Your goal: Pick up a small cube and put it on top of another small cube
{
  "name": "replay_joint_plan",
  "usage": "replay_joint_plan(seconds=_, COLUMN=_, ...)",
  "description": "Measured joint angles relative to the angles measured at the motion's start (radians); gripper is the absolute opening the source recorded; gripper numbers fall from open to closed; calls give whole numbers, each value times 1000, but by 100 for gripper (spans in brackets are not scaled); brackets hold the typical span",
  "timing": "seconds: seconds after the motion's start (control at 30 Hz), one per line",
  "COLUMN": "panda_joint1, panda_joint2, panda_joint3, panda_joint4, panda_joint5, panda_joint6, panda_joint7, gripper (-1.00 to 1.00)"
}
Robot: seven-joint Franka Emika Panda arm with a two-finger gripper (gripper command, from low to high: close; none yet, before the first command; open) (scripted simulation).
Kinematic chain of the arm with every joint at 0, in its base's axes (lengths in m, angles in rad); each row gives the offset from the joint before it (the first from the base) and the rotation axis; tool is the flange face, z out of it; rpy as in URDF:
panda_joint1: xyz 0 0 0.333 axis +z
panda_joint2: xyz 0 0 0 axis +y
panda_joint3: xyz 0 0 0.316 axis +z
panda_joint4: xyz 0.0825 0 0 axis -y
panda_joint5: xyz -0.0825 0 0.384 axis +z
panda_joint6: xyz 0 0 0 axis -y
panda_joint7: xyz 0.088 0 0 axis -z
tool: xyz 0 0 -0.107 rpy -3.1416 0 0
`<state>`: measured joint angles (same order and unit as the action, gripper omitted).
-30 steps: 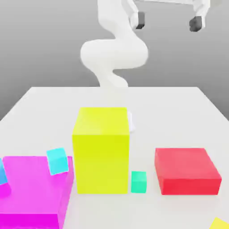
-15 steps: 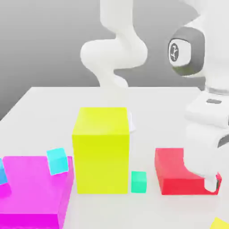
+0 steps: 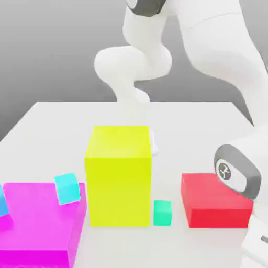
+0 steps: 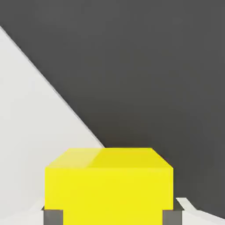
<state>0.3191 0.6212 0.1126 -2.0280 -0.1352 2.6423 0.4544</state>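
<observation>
Fingers: one pair, closed on the small yellow cube, a dark pad against each of two opposite sides

Small yellow cube: plain, bright, held between the pads; whether it is clear of the surface cannot be told

Arm: white, reaching down at the exterior view's right, partly in front of the red block

Small cyan cube: the likely base for the stack; at the exterior view's left, by the edge of the magenta block, its sides looking turned; nothing on top of it

Other pieces: tall yellow block, near the middle; small teal cube, just beside it; small blue cube, partly cut off at the exterior view's left

Step in hand, as judged: the grasp, apparently made; stacking still to be done

Next move, as judged: a straight lift with the grip kept firm, then a crossing high enough to pass the tall yellow block, and a square, gentle lowering onto the cyan cube
</observation>
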Motion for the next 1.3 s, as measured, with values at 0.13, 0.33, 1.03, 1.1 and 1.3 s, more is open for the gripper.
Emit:
replay_joint_plan(seconds=0.13, panda_joint1=-12, panda_joint2=-95, panda_joint3=16, panda_joint4=-21, panda_joint5=17, panda_joint6=-74, panda_joint7=-12, gripper=-100)
replay_joint_plan(seconds=0.33, panda_joint1=-98, panda_joint2=-283, panda_joint3=-31, panda_joint4=-140, panda_joint5=122, panda_joint6=-139, panda_joint7=51, gripper=-100)
replay_joint_plan(seconds=1.03, panda_joint1=-592, panda_joint2=-894, panda_joint3=-276, panda_joint4=-673, panda_joint5=76, panda_joint6=-211, panda_joint7=777, gripper=-100)
replay_joint_plan(seconds=1.1, panda_joint1=-592, panda_joint2=-836, panda_joint3=-279, panda_joint4=-695, panda_joint5=80, panda_joint6=-131, panda_joint7=777, gripper=-100)
replay_joint_plan(seconds=1.3, panda_joint1=-591, panda_joint2=-810, panda_joint3=-281, panda_joint4=-704, panda_joint5=84, panda_joint6=-97, panda_joint7=775, gripper=100)
